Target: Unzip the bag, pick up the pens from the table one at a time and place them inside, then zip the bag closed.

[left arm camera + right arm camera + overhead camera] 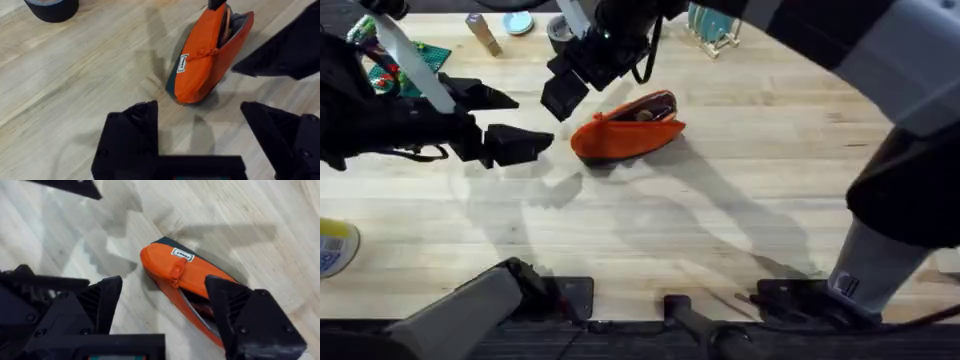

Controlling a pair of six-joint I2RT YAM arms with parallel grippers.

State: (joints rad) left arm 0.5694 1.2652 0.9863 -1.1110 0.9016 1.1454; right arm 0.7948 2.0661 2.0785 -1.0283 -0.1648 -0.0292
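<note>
Since the zipper is already pulled back, the bag (pixel 620 138) is lying open near the middle of the table (pixel 740 220), orange side up with the dark navy underside peeking out at the end nearer the left arm. Through the gap you can see stuff inside: at least one slim orange-ish stick, probably one of the pens (pixel 642 113), resting along the opening. Can't tell how many are in there, it's too dark and narrow past that. There's a small white label (pixel 183 63) on the pouch's side, and in the left wrist view the pouch looks propped on its edge with the opening in that camera's view.

Left gripper (pixel 502 120) hovers just beside the bag's closed end, fingers spread wide, nothing between them, not touching the fabric. Right gripper (pixel 568 85) hangs above the far side of the bag, also spread open and empty; from its wrist camera the pouch sits between its two fingers (pixel 240 310) but lower down, on the wood.

Other things: a dark roll of tape stands well apart from the pouch toward the far edge. A round yellow-and-white lid-like thing (pixel 334 247) pokes in at the left edge.
</note>
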